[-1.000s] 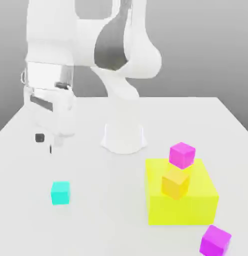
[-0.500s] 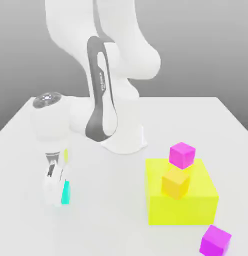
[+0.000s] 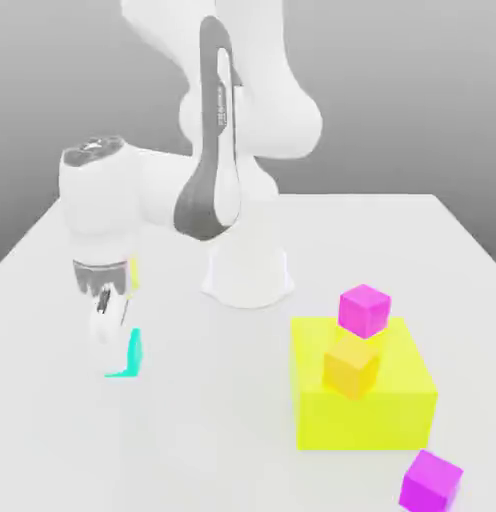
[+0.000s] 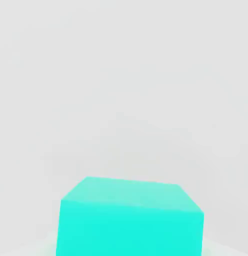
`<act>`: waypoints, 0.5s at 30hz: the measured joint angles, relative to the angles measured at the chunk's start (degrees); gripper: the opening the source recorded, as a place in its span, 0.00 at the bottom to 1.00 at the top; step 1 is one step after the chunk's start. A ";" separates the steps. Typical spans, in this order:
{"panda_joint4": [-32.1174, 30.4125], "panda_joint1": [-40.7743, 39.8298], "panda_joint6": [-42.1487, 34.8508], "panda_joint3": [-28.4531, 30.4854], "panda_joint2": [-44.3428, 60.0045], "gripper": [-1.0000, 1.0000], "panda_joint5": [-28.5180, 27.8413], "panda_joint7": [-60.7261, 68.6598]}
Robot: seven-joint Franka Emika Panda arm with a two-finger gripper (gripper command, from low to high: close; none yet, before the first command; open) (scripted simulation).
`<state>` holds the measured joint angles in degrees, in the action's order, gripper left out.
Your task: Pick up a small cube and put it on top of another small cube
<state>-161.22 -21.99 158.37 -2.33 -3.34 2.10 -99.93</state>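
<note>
The small cyan cube (image 3: pixel 135 353) hangs a little above the white table at the exterior view's left, partly hidden behind a white finger. My gripper (image 3: pixel 115 346) is shut on it, pointing straight down. In the hand view the cyan cube (image 4: pixel 131 220) sits close up between the jaws. One magenta cube (image 3: pixel 365 308) rests on the back of the big yellow block (image 3: pixel 392 400). A second magenta cube (image 3: pixel 430 481) lies on the table at the front right. All of these are well to the right of my gripper.
A small orange cube (image 3: pixel 350 365) sits on the yellow block just in front of the magenta one. The arm's white base (image 3: pixel 248 272) stands at the table's (image 3: pixel 212 450) middle back.
My gripper came down over the cyan cube, shut on it, and has now risen a little with the cube in it. The other blocks have not moved.
</note>
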 joint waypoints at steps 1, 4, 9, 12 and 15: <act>0.81 1.62 -2.06 -1.10 -1.36 0.00 0.52 -0.23; 3.32 6.23 -8.24 -5.02 -5.30 0.00 2.13 -0.94; 7.50 15.12 -18.33 -12.35 -11.36 0.00 4.78 -2.27; 9.43 19.56 -22.57 -16.62 -13.48 0.00 5.90 -3.25; 8.35 19.77 -17.69 -18.27 -9.50 0.00 4.76 -4.49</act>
<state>-152.87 -2.23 140.68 -20.60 -12.84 6.86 -104.42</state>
